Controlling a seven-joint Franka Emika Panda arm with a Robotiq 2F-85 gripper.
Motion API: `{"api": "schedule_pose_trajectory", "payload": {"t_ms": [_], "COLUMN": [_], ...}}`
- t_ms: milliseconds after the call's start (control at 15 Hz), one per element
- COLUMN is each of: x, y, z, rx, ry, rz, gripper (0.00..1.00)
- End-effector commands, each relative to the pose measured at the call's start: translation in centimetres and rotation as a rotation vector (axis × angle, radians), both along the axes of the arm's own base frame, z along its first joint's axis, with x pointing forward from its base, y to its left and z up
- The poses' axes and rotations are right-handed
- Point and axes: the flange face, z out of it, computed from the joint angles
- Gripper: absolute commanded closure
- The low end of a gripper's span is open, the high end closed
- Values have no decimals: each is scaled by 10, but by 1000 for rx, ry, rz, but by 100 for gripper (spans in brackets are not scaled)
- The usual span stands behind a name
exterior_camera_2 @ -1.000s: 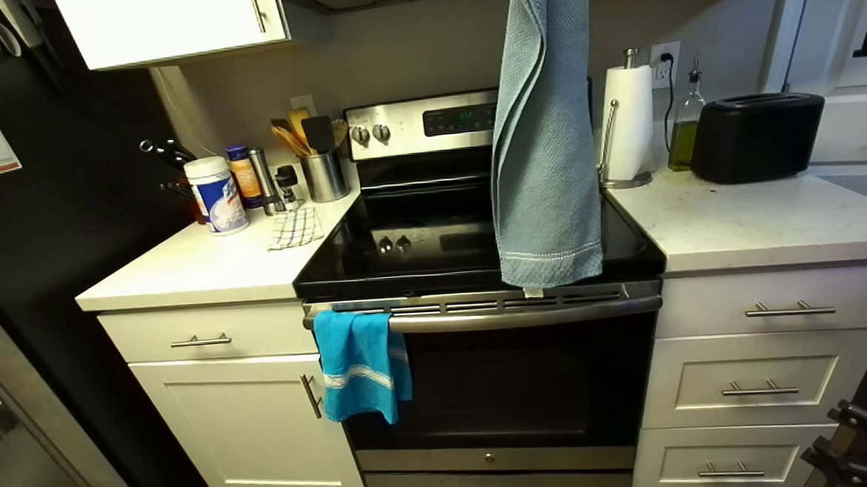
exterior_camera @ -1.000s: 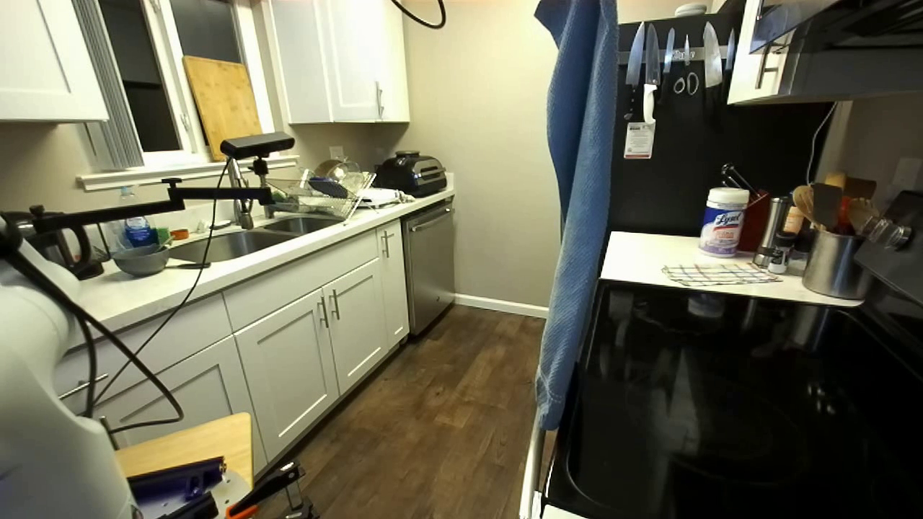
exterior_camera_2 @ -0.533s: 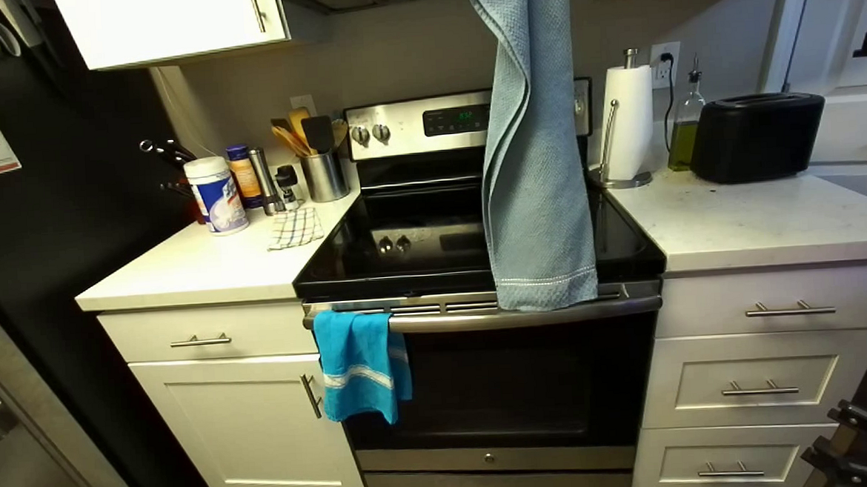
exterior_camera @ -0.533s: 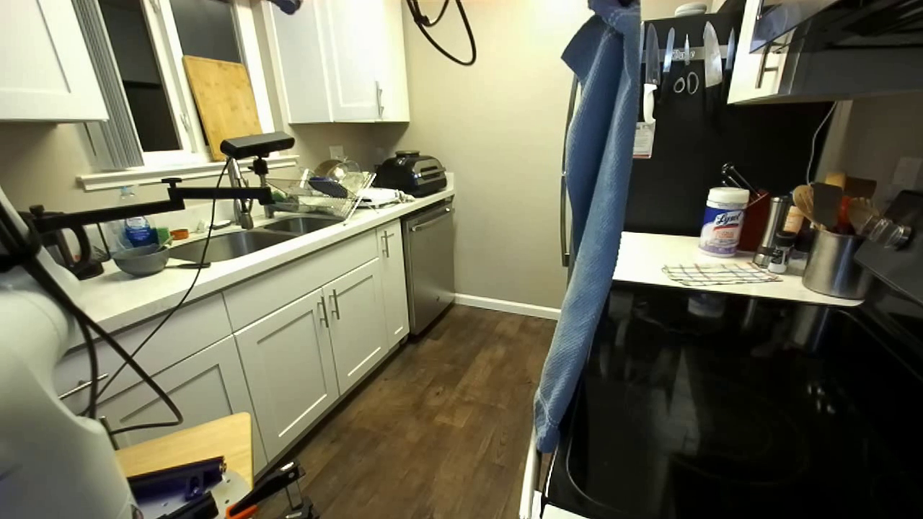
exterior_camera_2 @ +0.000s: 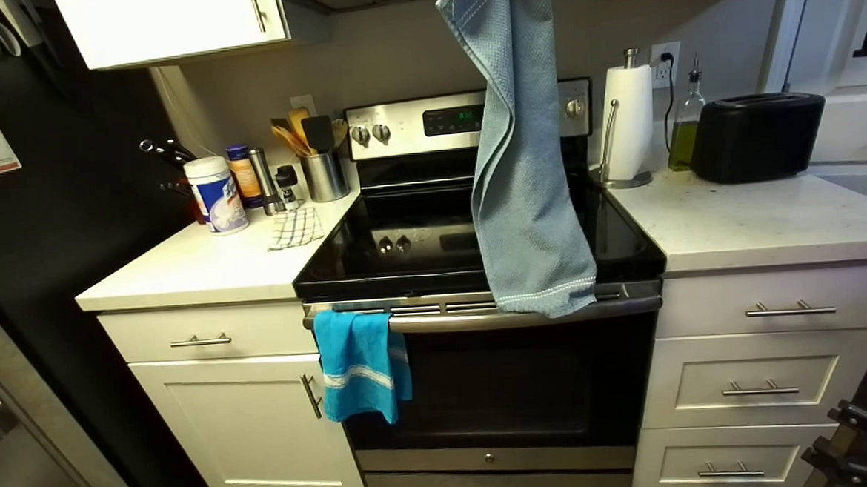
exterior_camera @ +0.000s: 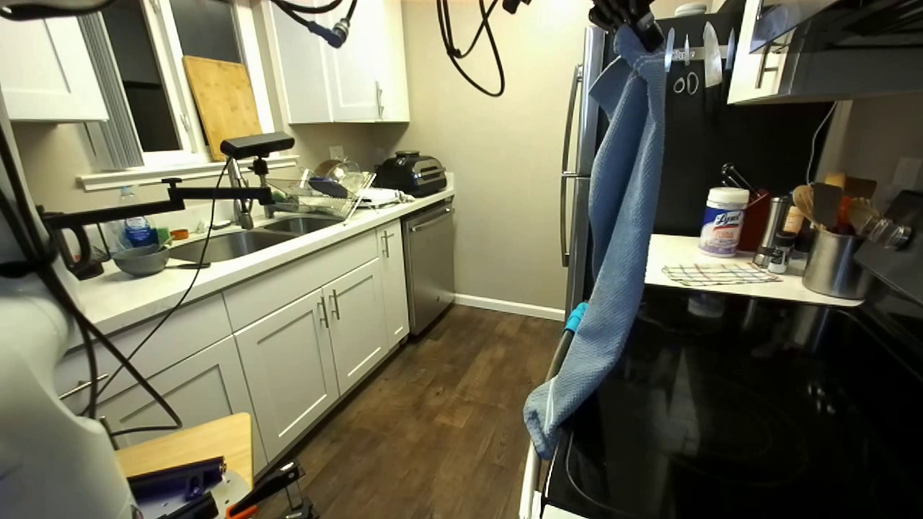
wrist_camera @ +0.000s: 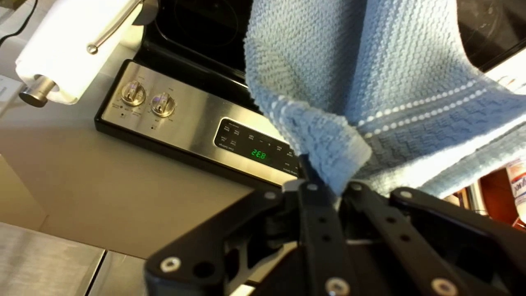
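Blue towel (exterior_camera_2: 523, 187): hangs at a slant from the gripper (wrist_camera: 335, 191), over the front of the black stove (exterior_camera_2: 418, 237). Its low end is by the oven handle (exterior_camera_2: 438, 323); I cannot tell if they touch.
Gripper: pinched almost all the way in, with a bit of the towel's top end held tight. The wrist view shows the pinch up close; in an exterior view the gripper (exterior_camera: 640, 34) is a small dark shape at the top.
Green numbers (wrist_camera: 259, 154): lit up on the stove's back, upside down in the wrist view. In an exterior view they (exterior_camera_2: 465, 115) are tiny and the right way up.
Bright cloth (exterior_camera_2: 357, 366): hangs on the oven handle. In an exterior view it shows from top to bottom; in an exterior view just its top (exterior_camera: 576, 317) pokes out by the towel.
Paper roll (exterior_camera_2: 627, 122): stands beside the stove. The wrist view has it too, at a slant.
Toaster (exterior_camera_2: 758, 139): black, beside the oil bottle (exterior_camera_2: 685, 126). Only an exterior view shows them.
Sink (exterior_camera: 227, 247): across the floor (exterior_camera: 447, 404) from the stove, only in an exterior view.
Wipes tub (exterior_camera: 723, 223): near the checked cloth (exterior_camera: 721, 274) in both exterior views.
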Motion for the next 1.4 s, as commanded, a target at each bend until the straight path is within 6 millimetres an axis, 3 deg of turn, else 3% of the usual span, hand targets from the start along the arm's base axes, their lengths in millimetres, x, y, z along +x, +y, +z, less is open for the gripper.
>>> {"api": "schedule_pose_trajectory", "payload": {"t_ms": [0, 200, 600, 1133, 1333], "x": [-14, -16, -2, 24, 40], "y": [-6, -10, -18, 23, 25], "z": [33, 52, 57, 22, 13], "rx": [53, 97, 114, 53, 89], "ry": [-44, -85, -120, -88, -91], "rz": [-6, -10, 0, 131, 130], "gripper": [98, 98, 98, 98, 98]}}
